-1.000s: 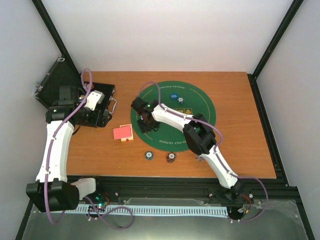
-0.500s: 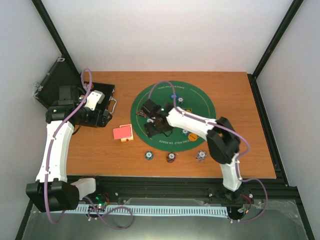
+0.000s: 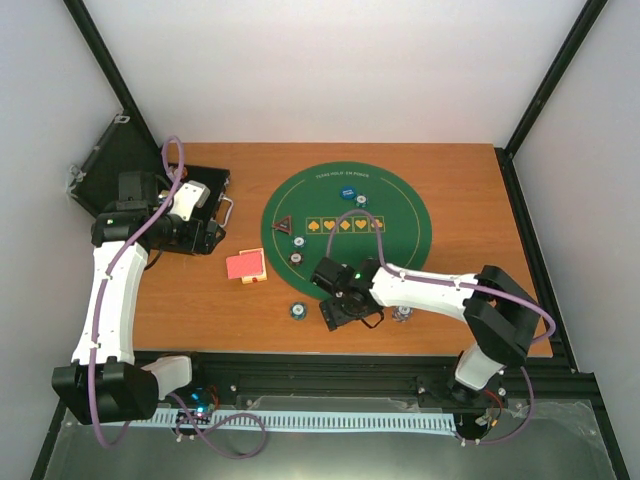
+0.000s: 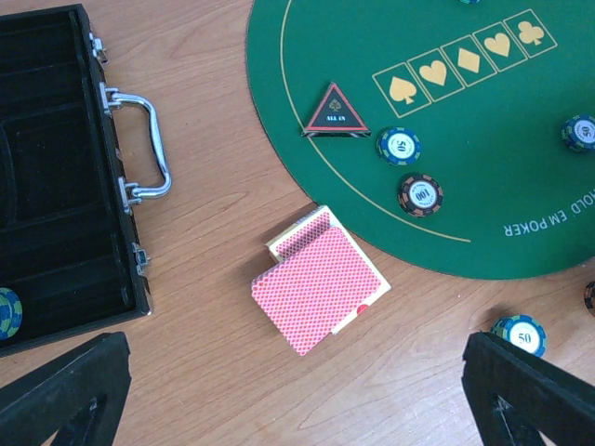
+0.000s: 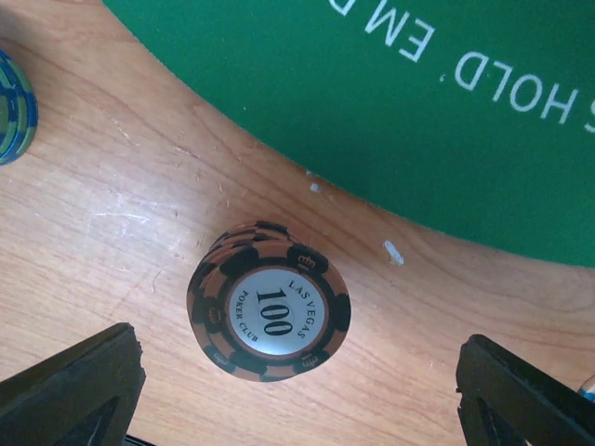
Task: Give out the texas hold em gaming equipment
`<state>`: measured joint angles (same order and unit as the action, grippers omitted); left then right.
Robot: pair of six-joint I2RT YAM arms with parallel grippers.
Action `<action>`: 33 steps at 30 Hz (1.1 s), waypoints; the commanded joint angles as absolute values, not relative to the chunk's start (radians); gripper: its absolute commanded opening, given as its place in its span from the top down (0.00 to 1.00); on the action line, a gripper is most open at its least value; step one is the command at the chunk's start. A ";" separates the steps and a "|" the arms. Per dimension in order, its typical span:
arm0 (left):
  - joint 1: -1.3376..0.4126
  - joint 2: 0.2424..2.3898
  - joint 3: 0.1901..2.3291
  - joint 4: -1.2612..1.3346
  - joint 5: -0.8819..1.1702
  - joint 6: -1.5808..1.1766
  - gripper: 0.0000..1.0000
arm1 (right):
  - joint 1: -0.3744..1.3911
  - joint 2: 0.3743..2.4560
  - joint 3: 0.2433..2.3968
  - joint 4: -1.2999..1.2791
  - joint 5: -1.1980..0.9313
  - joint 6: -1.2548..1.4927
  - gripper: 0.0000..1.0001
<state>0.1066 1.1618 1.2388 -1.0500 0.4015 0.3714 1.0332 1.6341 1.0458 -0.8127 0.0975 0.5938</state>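
My right claw point(image 5: 297, 398) has swung from the green mat's point(image 3: 400, 215) 9 o'clock to its 6 o'clock, fingers spread wider, straddling the 100 chip stack point(image 5: 270, 314), which sits untouched on the worktop point(image 5: 112, 232).

The right wrist view's left edge cuts off a blue-striped chip point(image 5: 13, 110) (most of it unseen).

A large round green felt mat point(image 3: 405, 215) lies on the brown wooden table point(image 3: 480, 200). Left of it, apart, a black hinged case point(image 4: 56, 214) sits open, its metal handle point(image 4: 153, 139) facing the mat.
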 commanded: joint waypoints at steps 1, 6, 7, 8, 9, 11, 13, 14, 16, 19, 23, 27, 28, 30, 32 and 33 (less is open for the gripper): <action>0.111 1.150 1.275 -1.060 0.422 0.377 0.00 | 1.046 1.596 1.020 -0.746 0.093 0.631 0.10; 0.112 1.149 1.278 -1.063 0.413 0.377 0.00 | 1.048 1.621 1.021 -0.718 0.079 0.620 0.18; 0.112 1.151 1.279 -1.063 0.412 0.377 0.00 | 1.048 1.629 1.022 -0.715 0.080 0.617 0.20; 0.112 1.150 1.279 -1.063 0.413 0.377 0.00 | 1.048 1.641 1.025 -0.711 0.081 0.615 0.22; 0.111 1.151 1.279 -1.062 0.412 0.377 0.00 | 1.048 1.649 1.027 -0.709 0.083 0.613 0.24; 0.112 1.153 1.282 -1.062 0.411 0.377 0.00 | 1.048 1.662 1.033 -0.706 0.082 0.611 0.28; 0.112 1.154 1.282 -1.060 0.407 0.377 0.00 | 1.048 1.673 1.038 -0.706 0.086 0.608 0.28; 0.112 1.155 1.283 -1.060 0.407 0.377 0.00 | 1.048 1.678 1.038 -0.706 0.087 0.604 0.29; 0.111 1.155 1.284 -1.059 0.405 0.377 0.00 | 1.048 1.687 1.037 -0.706 0.094 0.603 0.32; 0.112 1.157 1.285 -1.055 0.402 0.377 0.00 | 1.046 1.694 1.029 -0.702 0.097 0.601 0.38; 0.112 1.156 1.282 -1.055 0.395 0.382 0.00 | 1.046 1.691 1.022 -0.696 0.096 0.606 0.44; 0.112 1.155 1.278 -1.054 0.397 0.383 0.00 | 1.046 1.689 1.025 -0.701 0.095 0.606 0.48; 0.112 1.154 1.278 -1.054 0.397 0.382 0.00 | 1.046 1.689 1.026 -0.702 0.096 0.606 0.49; 0.112 1.153 1.277 -1.054 0.397 0.383 0.00 | 1.047 1.689 1.028 -0.704 0.097 0.606 0.52; 0.112 1.151 1.276 -1.055 0.395 0.386 0.00 | 1.046 1.690 1.028 -0.705 0.095 0.606 0.55; 0.111 1.150 1.276 -1.054 0.393 0.386 0.00 | 1.046 1.689 1.028 -0.706 0.096 0.607 0.57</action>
<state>0.1066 1.1618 1.2415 -1.0515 0.3935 0.3714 1.0378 1.6844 1.0252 -0.7059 0.0780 0.6010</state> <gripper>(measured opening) 0.999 0.455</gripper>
